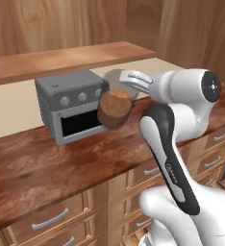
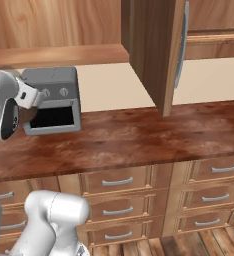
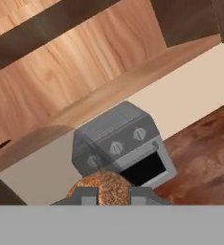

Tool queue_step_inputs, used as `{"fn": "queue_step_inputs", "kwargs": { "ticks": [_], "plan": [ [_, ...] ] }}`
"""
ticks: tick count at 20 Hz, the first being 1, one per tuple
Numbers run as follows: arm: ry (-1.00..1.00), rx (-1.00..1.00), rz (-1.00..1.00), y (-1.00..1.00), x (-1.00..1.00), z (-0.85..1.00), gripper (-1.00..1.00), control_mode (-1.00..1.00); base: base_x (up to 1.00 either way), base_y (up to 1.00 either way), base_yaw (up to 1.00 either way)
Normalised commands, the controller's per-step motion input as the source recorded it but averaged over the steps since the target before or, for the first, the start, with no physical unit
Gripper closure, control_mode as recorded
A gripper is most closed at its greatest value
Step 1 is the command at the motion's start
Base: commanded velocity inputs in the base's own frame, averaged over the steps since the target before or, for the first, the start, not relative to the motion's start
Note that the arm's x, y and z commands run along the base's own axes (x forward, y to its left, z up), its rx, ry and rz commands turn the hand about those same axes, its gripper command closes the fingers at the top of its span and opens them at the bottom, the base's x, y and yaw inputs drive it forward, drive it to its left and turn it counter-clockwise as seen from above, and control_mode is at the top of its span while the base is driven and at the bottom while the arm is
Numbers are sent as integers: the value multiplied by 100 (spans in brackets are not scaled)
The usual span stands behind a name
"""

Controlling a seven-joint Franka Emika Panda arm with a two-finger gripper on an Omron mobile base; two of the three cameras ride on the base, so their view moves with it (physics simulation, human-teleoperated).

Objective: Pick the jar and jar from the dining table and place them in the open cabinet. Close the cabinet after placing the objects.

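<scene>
Jar (image 1: 114, 108), brown-powder fill, held between fingers (image 1: 126, 81) at frame centre, lifted above counter (image 1: 47, 158), just before grey oven (image 1: 71, 103). Cabinet door (image 2: 156, 50) seen open, upper centre of right base view, lower edge hanging clear above counter surface. Open counter noted right of oven, below door.

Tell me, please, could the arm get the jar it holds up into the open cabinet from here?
Probably yes. The claw grips the jar above the counter, in front of the oven. The cabinet hangs above the oven with its door swung out, and nothing stands in between, though the door may need skirting.
</scene>
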Motion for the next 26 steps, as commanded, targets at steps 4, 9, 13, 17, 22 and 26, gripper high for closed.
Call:
{"fn": "queue_step_inputs", "kwargs": {
  "ticks": [4,9,13,17,22,26],
  "plan": [
    [0,18,-7,-8,-90,100,100,-100,0,0,0],
    [-24,13,-3,2,-11,72,100,-100,0,0,0],
    [-33,0,-9,47,99,88,100,-100,0,0,0],
    [-3,0,-10,57,97,27,100,-100,0,0,0],
    [1,0,-2,44,97,-9,100,-100,0,0,0],
    [1,0,0,17,100,2,100,-100,0,0,0]
  ]
}}
